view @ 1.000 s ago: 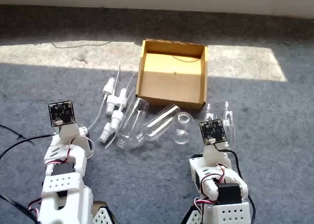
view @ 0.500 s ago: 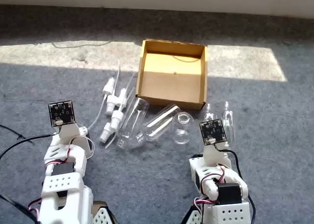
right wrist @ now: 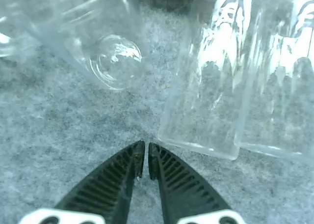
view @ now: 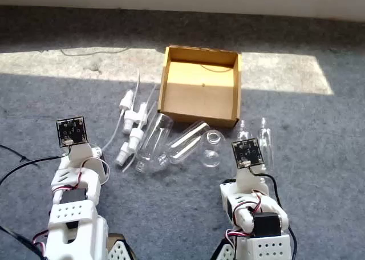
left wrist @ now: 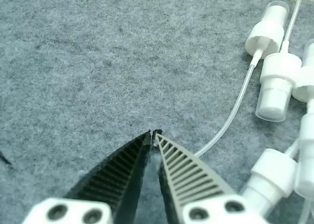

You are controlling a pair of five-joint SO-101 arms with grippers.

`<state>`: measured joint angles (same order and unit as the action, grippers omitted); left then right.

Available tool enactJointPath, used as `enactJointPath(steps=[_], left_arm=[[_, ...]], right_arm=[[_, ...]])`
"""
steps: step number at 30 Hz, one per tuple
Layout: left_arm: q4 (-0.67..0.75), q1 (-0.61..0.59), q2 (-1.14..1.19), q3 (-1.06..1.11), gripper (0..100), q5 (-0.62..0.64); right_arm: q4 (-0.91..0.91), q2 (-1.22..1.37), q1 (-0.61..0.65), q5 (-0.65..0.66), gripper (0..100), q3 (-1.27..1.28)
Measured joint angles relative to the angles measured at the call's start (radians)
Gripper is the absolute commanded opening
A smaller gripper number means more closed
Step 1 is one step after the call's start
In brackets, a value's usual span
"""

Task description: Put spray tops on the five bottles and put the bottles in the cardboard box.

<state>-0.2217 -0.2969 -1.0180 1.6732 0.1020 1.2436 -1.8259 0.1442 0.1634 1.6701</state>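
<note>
left fingers (left wrist: 170, 154) closed, empty | right fingers (right wrist: 129, 168) closed, empty | bottles (view: 155, 135) beside cardboard box (view: 197, 117)

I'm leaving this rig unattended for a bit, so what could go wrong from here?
The white plastic spray tops lie bunched, and one thin tube runs right beside the shut left hand; lifting one top may drag others. Most of the clear round plastic bottles lie on their sides close together on the grey carpet; a nudge from the right hand could roll them off.
</note>
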Motion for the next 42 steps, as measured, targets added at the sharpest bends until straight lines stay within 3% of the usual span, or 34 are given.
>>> enactJointPath(steps=[7,10,15,24,31,34,42], left_arm=[[0.000,0.000,0.000,0.000,3,0.000],[0.000,0.000,0.000,0.000,3,0.000],[0.000,0.000,0.000,0.000,3,0.000],[0.000,0.000,0.000,0.000,3,0.000],[0.000,0.000,0.000,0.000,3,0.000],[0.000,0.000,0.000,0.000,3,0.000],[0.000,0.000,0.000,0.000,3,0.000]], right_arm=[[0.000,0.000,-0.080,0.008,1.0,0.000],[-0.009,0.000,-0.133,0.114,1.0,0.000],[-0.132,0.000,-0.299,0.256,1.0,0.000],[-0.230,0.000,-0.617,0.269,1.0,0.000],[-0.180,0.002,-0.647,0.279,1.7,-0.115],[-0.170,0.058,-0.646,0.262,7.7,-0.230],[-0.063,0.674,-0.594,0.256,13.2,-0.729]])
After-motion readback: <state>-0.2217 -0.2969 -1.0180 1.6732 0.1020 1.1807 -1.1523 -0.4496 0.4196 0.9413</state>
